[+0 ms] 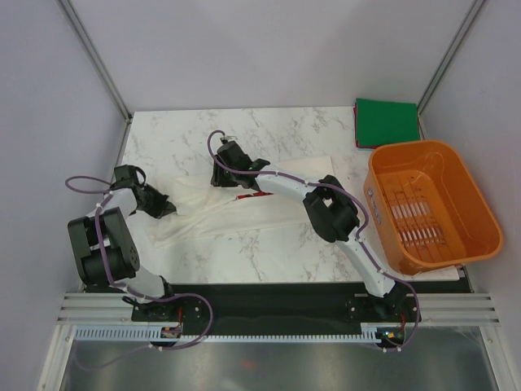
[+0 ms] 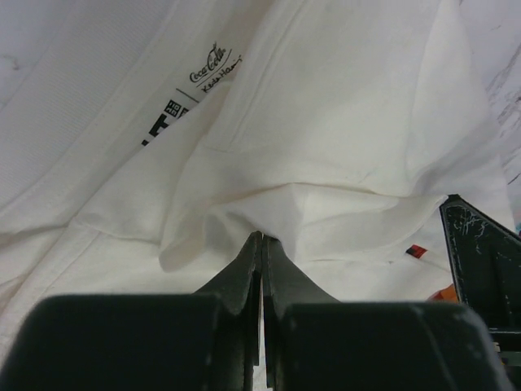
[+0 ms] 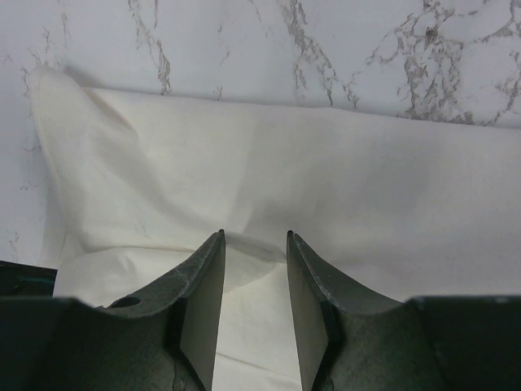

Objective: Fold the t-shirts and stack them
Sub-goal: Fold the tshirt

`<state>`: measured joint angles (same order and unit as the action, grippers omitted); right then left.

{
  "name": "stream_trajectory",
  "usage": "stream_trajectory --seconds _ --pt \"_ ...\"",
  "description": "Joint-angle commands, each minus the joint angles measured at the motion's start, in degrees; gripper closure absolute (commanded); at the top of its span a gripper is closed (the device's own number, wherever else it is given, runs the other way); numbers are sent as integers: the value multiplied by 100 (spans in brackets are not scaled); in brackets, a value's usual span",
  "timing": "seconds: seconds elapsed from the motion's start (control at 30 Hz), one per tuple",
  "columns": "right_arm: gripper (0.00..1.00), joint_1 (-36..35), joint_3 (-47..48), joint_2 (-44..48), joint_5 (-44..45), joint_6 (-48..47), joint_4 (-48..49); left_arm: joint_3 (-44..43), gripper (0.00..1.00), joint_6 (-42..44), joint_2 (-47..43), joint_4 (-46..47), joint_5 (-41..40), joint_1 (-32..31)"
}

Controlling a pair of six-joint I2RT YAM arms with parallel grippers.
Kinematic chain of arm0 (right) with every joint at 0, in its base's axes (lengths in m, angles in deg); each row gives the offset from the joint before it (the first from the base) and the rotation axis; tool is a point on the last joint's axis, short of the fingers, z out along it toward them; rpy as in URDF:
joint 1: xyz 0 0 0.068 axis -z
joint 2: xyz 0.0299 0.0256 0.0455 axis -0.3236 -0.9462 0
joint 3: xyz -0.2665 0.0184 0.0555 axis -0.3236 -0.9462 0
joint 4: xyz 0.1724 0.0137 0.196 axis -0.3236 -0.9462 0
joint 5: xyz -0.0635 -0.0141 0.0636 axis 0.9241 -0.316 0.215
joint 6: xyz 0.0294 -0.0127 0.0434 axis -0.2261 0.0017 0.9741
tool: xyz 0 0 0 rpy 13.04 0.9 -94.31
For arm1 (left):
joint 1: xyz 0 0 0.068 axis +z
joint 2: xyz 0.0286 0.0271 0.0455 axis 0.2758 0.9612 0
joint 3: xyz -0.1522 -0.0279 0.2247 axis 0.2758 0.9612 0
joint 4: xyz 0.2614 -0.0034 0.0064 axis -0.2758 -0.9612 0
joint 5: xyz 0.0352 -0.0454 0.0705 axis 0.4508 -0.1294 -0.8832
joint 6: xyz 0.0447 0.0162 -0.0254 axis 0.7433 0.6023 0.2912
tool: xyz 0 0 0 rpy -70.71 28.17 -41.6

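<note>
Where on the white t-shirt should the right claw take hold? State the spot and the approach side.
Pinch the low crease under the open right claw, coming in at a slant from above. The white t-shirt lies flat on the marble table, so only a raised fold gives the claw something to close on. The left claw holds its left end.

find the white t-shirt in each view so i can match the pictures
top external: the white t-shirt lies spread across the middle of the marble table top.
left wrist: the white t-shirt fills most of the picture.
right wrist: the white t-shirt spans the middle.
shared landmark: the marble table top, bare beyond the shirt's edge.
</note>
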<state>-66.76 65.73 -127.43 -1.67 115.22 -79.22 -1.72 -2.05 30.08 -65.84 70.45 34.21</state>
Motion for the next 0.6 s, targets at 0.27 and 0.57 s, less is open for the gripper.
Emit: stream_trajectory --seconds 0.27,0.57 --pt "56 191 118 193 -190 -250 376 -578 98 -600 485 526 -46 9" --pt "55 305 -410 509 -1665 -1646 1000 -613 98 -328 591 587 42 9"
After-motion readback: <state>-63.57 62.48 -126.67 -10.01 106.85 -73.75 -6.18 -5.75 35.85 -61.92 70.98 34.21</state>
